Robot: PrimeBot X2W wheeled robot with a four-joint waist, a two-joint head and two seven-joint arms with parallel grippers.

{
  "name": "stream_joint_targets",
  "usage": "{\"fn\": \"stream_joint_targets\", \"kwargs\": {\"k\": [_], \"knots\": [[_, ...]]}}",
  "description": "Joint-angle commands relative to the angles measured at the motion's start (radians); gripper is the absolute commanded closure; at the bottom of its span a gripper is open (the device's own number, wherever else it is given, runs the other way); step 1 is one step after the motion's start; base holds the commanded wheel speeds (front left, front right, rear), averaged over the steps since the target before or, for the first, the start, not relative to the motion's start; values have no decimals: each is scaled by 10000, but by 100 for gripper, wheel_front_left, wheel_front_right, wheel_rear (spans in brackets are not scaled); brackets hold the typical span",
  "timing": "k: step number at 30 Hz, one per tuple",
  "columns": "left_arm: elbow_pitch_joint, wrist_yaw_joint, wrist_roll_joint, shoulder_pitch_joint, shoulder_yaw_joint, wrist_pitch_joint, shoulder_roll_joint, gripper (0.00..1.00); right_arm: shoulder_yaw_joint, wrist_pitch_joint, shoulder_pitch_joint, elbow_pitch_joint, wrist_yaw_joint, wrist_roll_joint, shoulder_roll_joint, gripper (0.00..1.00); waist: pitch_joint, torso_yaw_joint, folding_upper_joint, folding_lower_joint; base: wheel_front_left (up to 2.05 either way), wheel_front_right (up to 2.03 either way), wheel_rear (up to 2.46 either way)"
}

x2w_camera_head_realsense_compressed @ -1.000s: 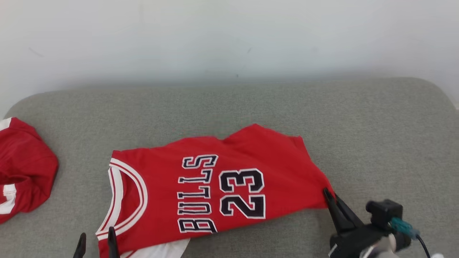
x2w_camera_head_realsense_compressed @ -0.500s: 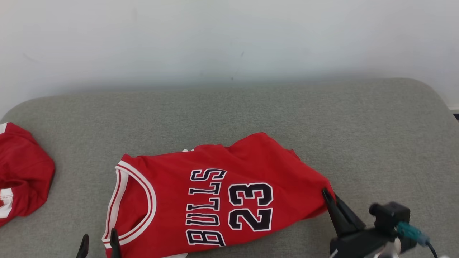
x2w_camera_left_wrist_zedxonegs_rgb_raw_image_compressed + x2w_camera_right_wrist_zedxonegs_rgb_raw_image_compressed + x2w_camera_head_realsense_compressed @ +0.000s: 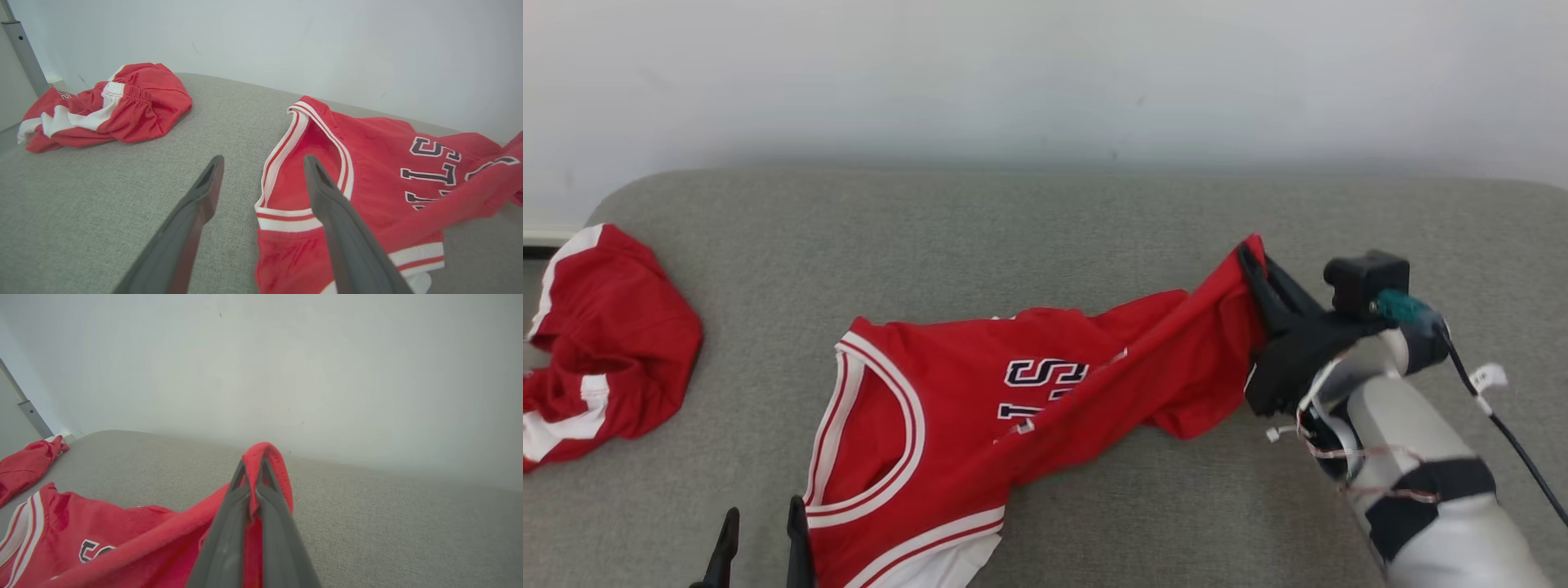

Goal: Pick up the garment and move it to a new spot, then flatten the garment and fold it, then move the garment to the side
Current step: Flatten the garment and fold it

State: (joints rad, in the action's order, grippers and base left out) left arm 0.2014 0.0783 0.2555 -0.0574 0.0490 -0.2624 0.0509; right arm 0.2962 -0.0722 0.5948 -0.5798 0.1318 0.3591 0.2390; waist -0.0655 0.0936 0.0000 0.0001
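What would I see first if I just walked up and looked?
A bright red jersey lies in the middle of the grey cushion, and the right gripper pinches its far end and holds it up. At the left edge sits a crumpled pair of red shorts. The left gripper waits open beside the jersey's collar.

Bare grey cushion (image 3: 1045,237) lies open behind the jersey (image 3: 947,408); crumpled red shorts (image 3: 613,351) block the far left.
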Motion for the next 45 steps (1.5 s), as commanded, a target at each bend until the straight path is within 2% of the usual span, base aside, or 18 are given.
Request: {"fn": "stream_joint_targets", "kwargs": {"k": [1, 7, 11, 12, 13, 14, 18, 23, 27, 28, 32, 40, 45], "knots": [[37, -11, 48, 97, 12, -37, -9, 0, 73, -57, 266, -390, -23, -57, -39, 100, -245, 286, 0, -1, 0, 0, 0], [194, 60, 170, 382, -160, -37, -11, 0, 515, -484, 1955, -3232, -23, -267, -160, 100, -526, 715, 0, -1, 0, 0, 0], [245, 58, 213, 476, -276, -37, -12, 0, 678, -892, 2661, -4655, -23, -396, -249, 100, -662, 872, 0, -1, 0, 0, 0], [263, 59, 235, 493, -286, -37, -9, 0, 711, -1014, 2787, -4913, -23, -400, -296, 90, -684, 881, 0, -1, 0, 0, 0], [274, 57, 248, 515, -299, -37, -11, 0, 759, -1151, 2907, -5114, -23, -430, -325, 53, -704, 879, 0, -1, 0, 0, 0], [282, 51, 249, 537, -311, -37, -11, 0, 809, -1268, 3016, -5301, -23, -444, -355, 0, -714, 867, 0, -1, 0, 0, 0], [315, -20, 240, 512, -284, -37, -11, 0, 1077, -1638, 3261, -5668, -23, -381, -408, 0, -650, 676, 0, -1, 0, 0, 0], [322, -4, 135, 349, -144, -37, -11, 0, 1076, -1926, 3075, -5332, -23, -77, -216, 0, -417, 350, 0, -1, 0, 0, 0], [266, -4, 47, 183, -27, -37, -11, 0, 740, -1930, 2336, -4154, -23, 54, 166, 0, -232, 116, 0, -1, 0, 0, 0], [266, 0, 12, 110, 16, -37, -9, 0, 518, -1916, 1673, -3478, -23, 36, 346, 0, -140, 33, 0, -1, 0, 0, 0], [201, -9, -82, -24, 72, -37, -11, 0, 28, -1919, 222, -2381, -23, -32, 543, 0, -24, -58, 0, -1, 0, 0, 0], [83, -115, -344, -147, 174, -37, -9, 0, -440, -1921, -1828, -1170, -23, -33, -18, 0, -60, -117, 0, -1, 0, 0, 0], [80, -92, -489, -79, 187, -37, -9, 0, -210, -1922, -2169, -1009, -23, 121, -454, 0, -117, 19, 0, -1, 0, 0, 0]]}}
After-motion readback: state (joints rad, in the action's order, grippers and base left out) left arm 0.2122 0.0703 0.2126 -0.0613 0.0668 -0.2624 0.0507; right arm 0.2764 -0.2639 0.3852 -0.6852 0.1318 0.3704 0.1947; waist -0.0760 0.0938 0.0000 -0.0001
